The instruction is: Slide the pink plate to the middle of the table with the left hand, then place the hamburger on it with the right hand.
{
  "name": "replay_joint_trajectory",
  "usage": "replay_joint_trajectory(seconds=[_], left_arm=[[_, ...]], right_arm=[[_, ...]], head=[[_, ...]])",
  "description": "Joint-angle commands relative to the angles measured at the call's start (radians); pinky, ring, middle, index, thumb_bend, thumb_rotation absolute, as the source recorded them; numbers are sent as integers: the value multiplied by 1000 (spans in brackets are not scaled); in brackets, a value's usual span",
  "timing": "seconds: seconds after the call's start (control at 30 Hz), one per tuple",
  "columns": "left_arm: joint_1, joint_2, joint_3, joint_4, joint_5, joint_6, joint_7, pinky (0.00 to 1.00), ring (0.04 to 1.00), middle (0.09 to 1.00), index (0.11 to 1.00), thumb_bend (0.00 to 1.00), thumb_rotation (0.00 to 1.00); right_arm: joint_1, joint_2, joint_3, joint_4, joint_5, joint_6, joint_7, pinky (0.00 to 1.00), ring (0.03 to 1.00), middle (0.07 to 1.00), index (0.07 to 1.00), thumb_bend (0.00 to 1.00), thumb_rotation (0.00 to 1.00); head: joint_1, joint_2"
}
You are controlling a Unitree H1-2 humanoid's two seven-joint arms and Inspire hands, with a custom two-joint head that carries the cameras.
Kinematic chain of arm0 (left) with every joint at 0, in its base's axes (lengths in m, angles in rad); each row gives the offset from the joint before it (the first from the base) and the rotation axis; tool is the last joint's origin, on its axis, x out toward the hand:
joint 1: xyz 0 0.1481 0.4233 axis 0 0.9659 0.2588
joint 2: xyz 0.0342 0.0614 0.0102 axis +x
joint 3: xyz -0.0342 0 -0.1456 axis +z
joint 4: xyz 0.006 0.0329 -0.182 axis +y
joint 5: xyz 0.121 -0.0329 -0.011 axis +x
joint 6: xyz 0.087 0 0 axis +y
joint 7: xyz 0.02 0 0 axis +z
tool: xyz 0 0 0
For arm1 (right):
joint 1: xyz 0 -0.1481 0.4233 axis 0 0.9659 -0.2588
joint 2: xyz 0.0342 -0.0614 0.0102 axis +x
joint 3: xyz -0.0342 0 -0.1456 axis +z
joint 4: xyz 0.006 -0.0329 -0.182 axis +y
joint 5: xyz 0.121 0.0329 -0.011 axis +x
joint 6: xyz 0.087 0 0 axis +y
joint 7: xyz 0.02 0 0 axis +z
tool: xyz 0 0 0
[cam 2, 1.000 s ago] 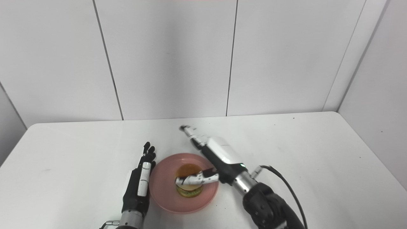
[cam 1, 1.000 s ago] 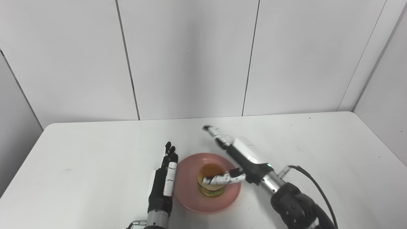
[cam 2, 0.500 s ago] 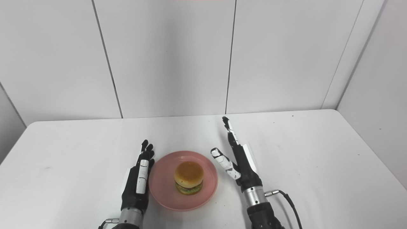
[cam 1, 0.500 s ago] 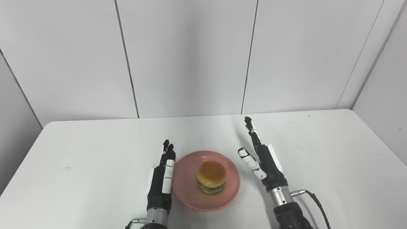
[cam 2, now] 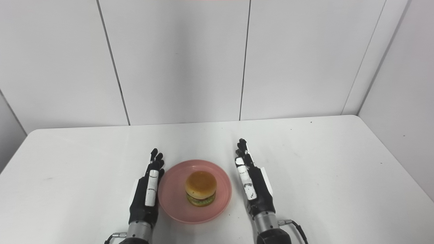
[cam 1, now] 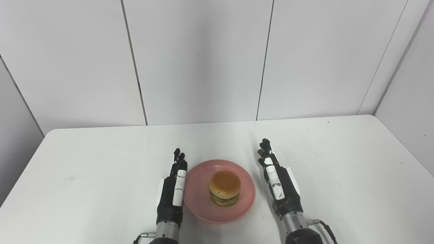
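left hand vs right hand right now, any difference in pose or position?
The left hand lies close against the pink plate's left rim; the right hand sits clear of the right rim. The left hand points straight away; the right hand tilts slightly inward. Both are open, fingers extended, holding nothing.

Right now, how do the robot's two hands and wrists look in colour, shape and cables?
Both the left hand and the right hand are slim and black, with white plates on the fingers and at the outer edge. Each ends in a silver metal wrist cuff. A thin black cable leaves each wrist.
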Motion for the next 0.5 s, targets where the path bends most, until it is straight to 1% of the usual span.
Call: replay_joint_trajectory(seconds=[0.0,0.07,0.13,0.17,0.27,0.3,0.4,0.43,0.47], left_arm=[[46,-5,14,56,-11,-45,3,1000,1000,1000,1000,781,1000],[40,-3,16,61,-25,-49,-4,1000,1000,1000,1000,778,1000],[36,4,11,53,-27,-28,-11,1000,1000,1000,1000,801,1000],[35,5,10,47,-27,-17,-11,1000,1000,1000,1000,804,1000],[33,5,8,41,-18,-10,-4,1000,1000,1000,1000,800,1000],[32,7,6,41,-15,-10,-3,1000,1000,1000,1000,799,1000],[33,-2,6,40,-9,-14,8,1000,1000,1000,1000,793,1000],[34,-5,6,40,-10,-18,9,1000,1000,1000,1000,792,1000],[33,-4,3,41,-11,-14,4,1000,1000,1000,1000,788,1000]], right_arm=[[-10,3,1,-35,3,10,12,1000,1000,1000,1000,627,997],[-7,2,1,-44,5,25,15,1000,1000,1000,1000,620,1000],[-3,7,-2,-55,13,43,14,1000,1000,1000,1000,604,1000],[-1,9,-5,-62,19,55,13,1000,1000,1000,1000,601,1000],[4,10,-9,-75,39,79,19,1000,1000,1000,1000,607,1000],[5,9,-9,-78,42,82,21,1000,1000,1000,1000,611,1000],[7,10,-14,-84,48,86,19,1000,1000,1000,1000,602,1000],[7,12,-17,-85,51,86,18,1000,1000,1000,1000,602,1000],[6,14,-20,-80,53,78,17,1000,1000,1000,1000,602,1000]], head=[[0,1],[5,9],[6,14],[8,23],[18,29],[20,29],[59,26],[59,26],[70,24]])
